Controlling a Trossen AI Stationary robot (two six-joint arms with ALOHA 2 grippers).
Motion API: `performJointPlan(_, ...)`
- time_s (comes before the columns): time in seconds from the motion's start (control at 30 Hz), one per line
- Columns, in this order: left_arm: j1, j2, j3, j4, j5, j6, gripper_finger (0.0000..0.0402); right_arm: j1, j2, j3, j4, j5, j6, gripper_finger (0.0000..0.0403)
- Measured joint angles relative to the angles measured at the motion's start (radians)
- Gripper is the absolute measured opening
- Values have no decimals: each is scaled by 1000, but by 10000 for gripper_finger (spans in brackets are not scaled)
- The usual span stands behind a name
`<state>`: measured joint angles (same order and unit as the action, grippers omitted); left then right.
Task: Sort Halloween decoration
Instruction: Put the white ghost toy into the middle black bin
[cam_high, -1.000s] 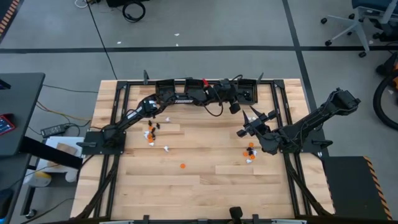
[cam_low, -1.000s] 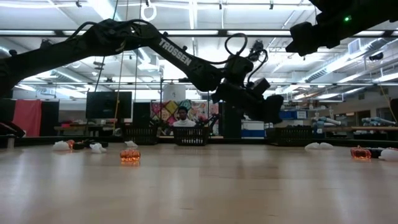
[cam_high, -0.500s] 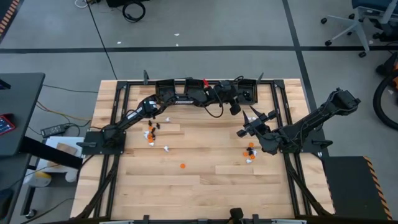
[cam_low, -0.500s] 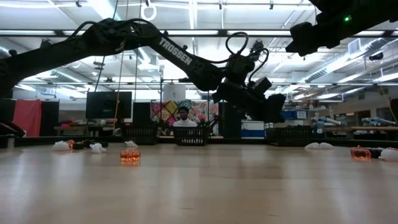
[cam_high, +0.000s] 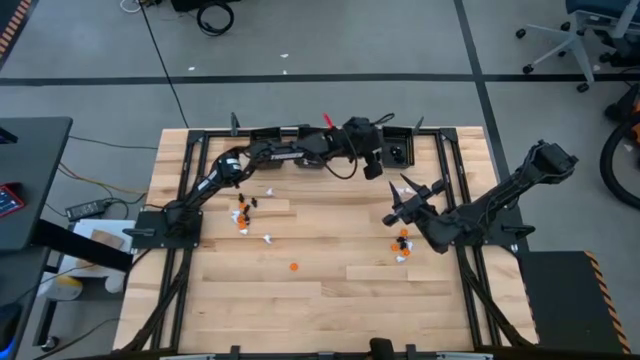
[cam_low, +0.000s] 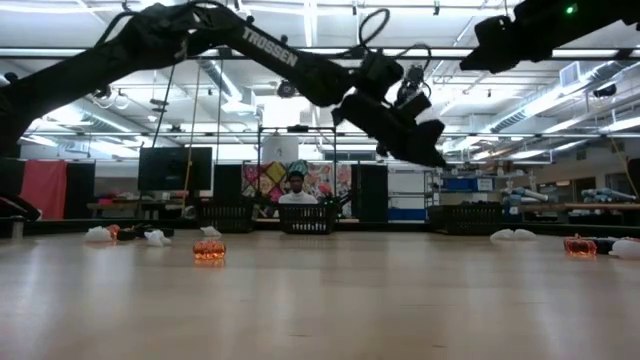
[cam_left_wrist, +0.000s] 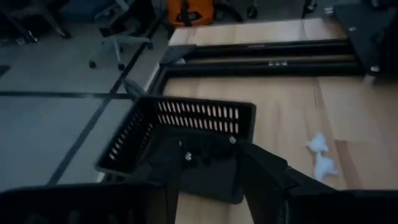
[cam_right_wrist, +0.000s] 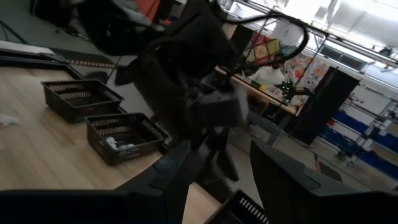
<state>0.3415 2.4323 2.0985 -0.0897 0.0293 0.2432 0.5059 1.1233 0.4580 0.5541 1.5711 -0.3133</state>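
The Halloween decoration lies on the wooden table as tiny trinkets. An orange, black and white cluster (cam_high: 243, 212) is at the left, a single orange one (cam_high: 293, 267) sits mid-table, and a second cluster (cam_high: 402, 243) is at the right. My left gripper (cam_high: 377, 166) hangs open over the rightmost black bin (cam_left_wrist: 186, 134) at the far edge, with nothing between its fingers (cam_left_wrist: 208, 158). My right gripper (cam_high: 408, 198) is open and hovers beyond the right cluster; its wrist view shows open fingers (cam_right_wrist: 219, 163) with nothing between them.
Two more black bins (cam_right_wrist: 81, 96) (cam_right_wrist: 124, 134) stand along the far edge, the nearer one with a white piece inside. Two white trinkets (cam_left_wrist: 318, 152) lie on the table in front of the rightmost bin. A black frame rail (cam_high: 190, 180) borders the table. A person (cam_low: 294, 190) sits beyond the far edge.
My left gripper has risen above the rightmost bin, its arm lifting with it. My right gripper has stayed beyond the right cluster. No trinket on the table has moved.
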Motion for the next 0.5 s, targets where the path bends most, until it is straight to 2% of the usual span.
performJointPlan(0.13, -16, -28, -8, -54, -1, 45, 110, 18, 0, 0, -4, 0, -4, 171)
performJointPlan(0.27, -29, -81, -96, -41, 2, 89, 88, 56, 0, 0, -4, -1, -25, 171)
performJointPlan(0.37, -27, -158, -212, -9, 1, 102, 69, 88, 0, 0, -1, -27, -51, 171)
performJointPlan(0.5, -26, -298, -445, 62, -2, 104, 47, 110, 0, 0, 5, -33, -39, 171)
